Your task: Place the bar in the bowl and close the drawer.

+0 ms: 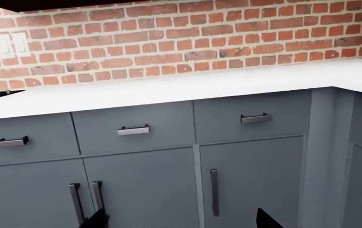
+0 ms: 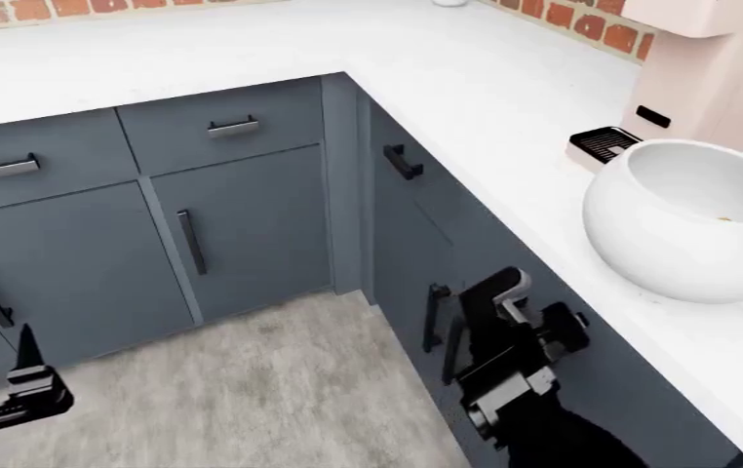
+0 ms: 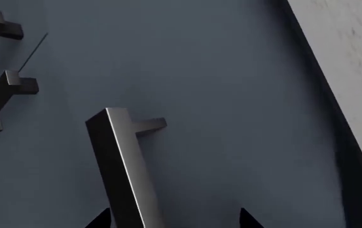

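Bar: showing as a faint speck inside glossy white globe-shaped bowl (image 2: 690, 219) on right counter (likely placed) | slate blue-grey drawer (image 2: 398, 161): appearing shut | right gripper (image 3: 171, 221) spread, straddling black cabinet handle (image 3: 124, 166) | left gripper (image 1: 181, 221) spread, holding nothing.

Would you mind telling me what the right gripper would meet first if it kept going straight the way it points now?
Most likely the dark bar handle on the blue-grey cabinet front; it lies between the right gripper fingertips.

A pale pink coffee machine (image 2: 717, 73) stands on the white counter (image 2: 476, 78) against the red brick wall (image 1: 168, 42), a white wall switch (image 1: 11, 44) set in the bricks.
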{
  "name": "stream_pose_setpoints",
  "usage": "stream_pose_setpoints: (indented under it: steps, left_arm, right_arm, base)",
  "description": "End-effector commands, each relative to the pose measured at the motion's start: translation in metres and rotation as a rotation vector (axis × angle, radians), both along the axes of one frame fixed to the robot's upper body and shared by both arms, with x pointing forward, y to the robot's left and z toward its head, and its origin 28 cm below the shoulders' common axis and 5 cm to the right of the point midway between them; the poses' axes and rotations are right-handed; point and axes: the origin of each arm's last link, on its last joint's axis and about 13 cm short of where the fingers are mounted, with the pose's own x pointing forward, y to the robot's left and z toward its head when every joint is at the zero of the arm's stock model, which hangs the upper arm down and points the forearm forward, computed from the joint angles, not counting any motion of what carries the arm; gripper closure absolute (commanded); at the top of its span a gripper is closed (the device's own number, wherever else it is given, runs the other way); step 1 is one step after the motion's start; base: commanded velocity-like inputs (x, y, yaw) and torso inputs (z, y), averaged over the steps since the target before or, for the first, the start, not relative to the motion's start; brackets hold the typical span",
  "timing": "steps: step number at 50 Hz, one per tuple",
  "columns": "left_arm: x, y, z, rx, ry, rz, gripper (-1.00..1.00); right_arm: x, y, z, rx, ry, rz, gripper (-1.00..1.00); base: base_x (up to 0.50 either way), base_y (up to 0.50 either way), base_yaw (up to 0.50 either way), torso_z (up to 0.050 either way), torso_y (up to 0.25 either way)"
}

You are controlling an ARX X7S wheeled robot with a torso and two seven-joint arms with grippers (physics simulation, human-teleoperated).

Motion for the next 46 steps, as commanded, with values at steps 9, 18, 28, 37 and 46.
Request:
stream_pose_setpoints:
  steps: [9,18,28,37,46]
  left_arm:
    - [-0.009,0.003,0.008,0.021,0.007,0.018,-1.0]
    - [-0.012,0.003,0.012,0.037,0.016,0.017,-1.0]
    - [-0.015,0.001,0.018,0.067,0.038,0.025,-1.0]
    - [-0.013,0.0,0.025,0.079,0.034,0.02,-1.0]
    - [-0.01,-0.002,0.025,0.079,0.031,0.01,-1.0]
  right_arm:
    - [-0.003,-0.035,0.004,-0.234,0.039,-0.12,-1.0]
    - [-0.006,-0.046,0.003,-0.265,0.057,-0.137,-1.0]
    - [-0.006,-0.046,0.003,-0.265,0.057,-0.137,-1.0]
    - [-0.006,-0.046,0.003,-0.265,0.057,-0.137,-1.0]
    - [-0.006,-0.046,0.003,-0.265,0.057,-0.137,-1.0]
  base:
    - [0.0,0.0,0.0,0.0,0.002]
    - [0.0,0.0,0.0,0.0,0.001]
    - [0.0,0.0,0.0,0.0,0.001]
    - [0.0,0.0,0.0,0.001,0.001]
    - [0.0,0.0,0.0,0.0,0.001]
